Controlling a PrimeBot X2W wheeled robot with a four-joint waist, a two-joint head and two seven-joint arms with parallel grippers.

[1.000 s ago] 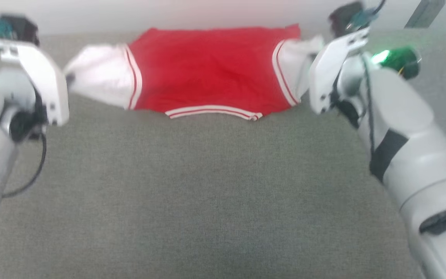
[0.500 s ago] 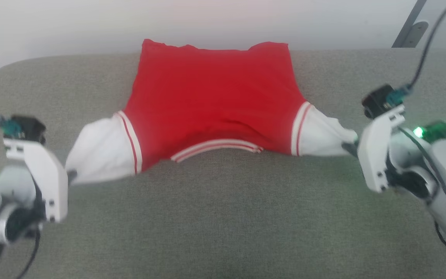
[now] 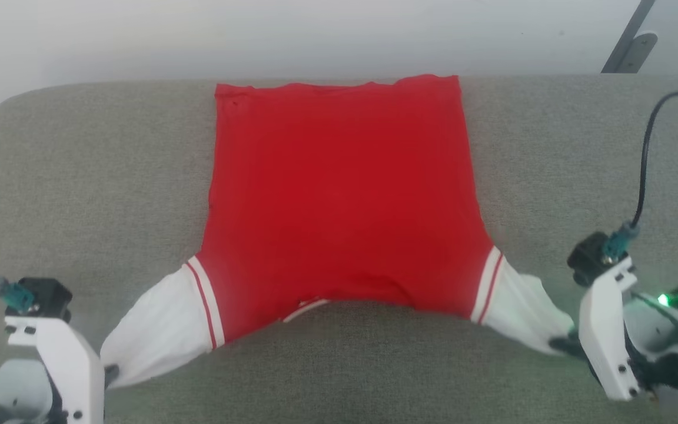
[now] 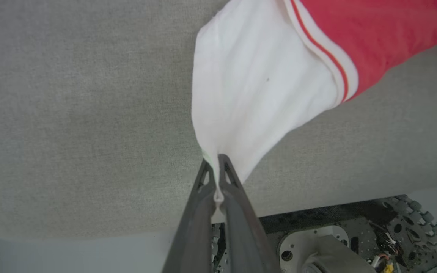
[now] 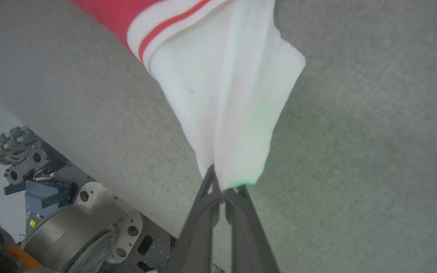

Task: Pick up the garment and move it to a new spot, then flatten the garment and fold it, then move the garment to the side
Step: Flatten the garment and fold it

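Note:
The garment [image 3: 339, 188], a bright red top with white sleeves and red-and-white stripe trim, lies spread on the grey cushioned surface [image 3: 80, 176], its hem towards the far edge. At the near left my left gripper [image 3: 110, 373] is shut on the tip of one white sleeve [image 4: 249, 87]. At the near right my right gripper [image 3: 559, 344] is shut on the tip of the other white sleeve [image 5: 226, 110]. Both sleeves are stretched taut outward towards me. In each wrist view, the gripper [image 4: 215, 163] [image 5: 224, 187] pinches white fabric between dark fingers.
The grey surface extends wide on both sides of the garment, with a pale wall behind. A dark metal strut [image 3: 627, 41] stands at the back right. My wheeled base [image 4: 336, 242] [image 5: 51, 220] lies below the near edge. A black cable [image 3: 648, 147] loops above my right wrist.
Both grippers have drawn the sleeves back towards me, and the red body has slid and spread out flatter and longer on the surface. The head camera has also shifted.

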